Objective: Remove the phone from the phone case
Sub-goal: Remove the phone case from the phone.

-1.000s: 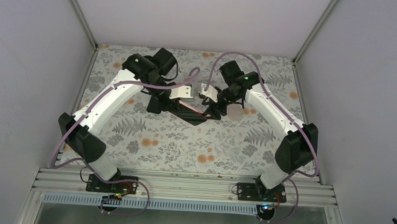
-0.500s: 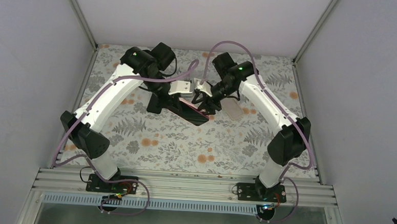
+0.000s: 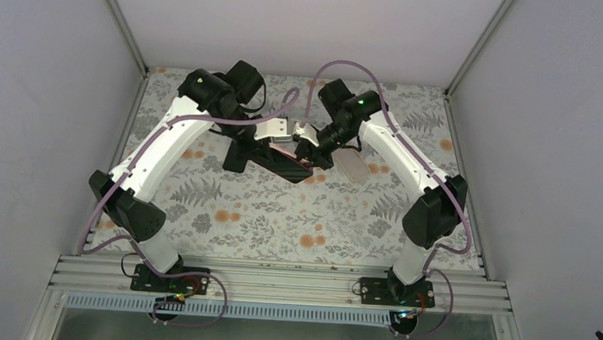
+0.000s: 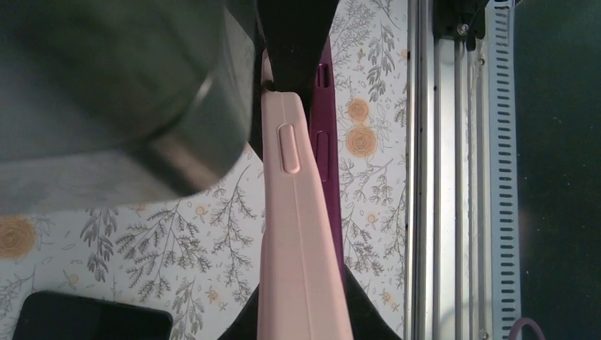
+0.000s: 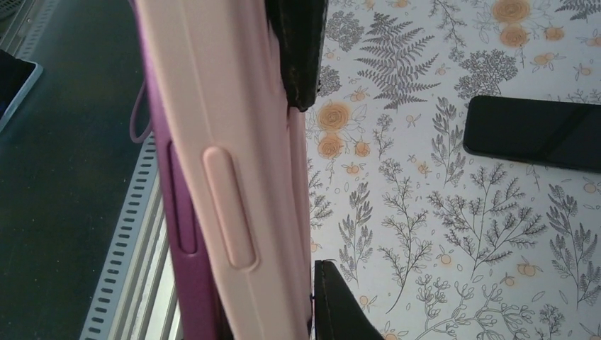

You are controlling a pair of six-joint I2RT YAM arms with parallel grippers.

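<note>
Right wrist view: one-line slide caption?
The right gripper clamps a pink silicone phone case edge-on, purple phone edge alongside, floral table surface beyond.

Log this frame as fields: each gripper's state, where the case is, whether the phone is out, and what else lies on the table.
left gripper: shut on the pink phone case
right gripper: shut on the same case, from the opposite side
case position: held between both arms above the floral table
phone: not yet out; a purple edge, probably the phone, sits tight against the pink side
also on table: black phone, lying flat
</note>
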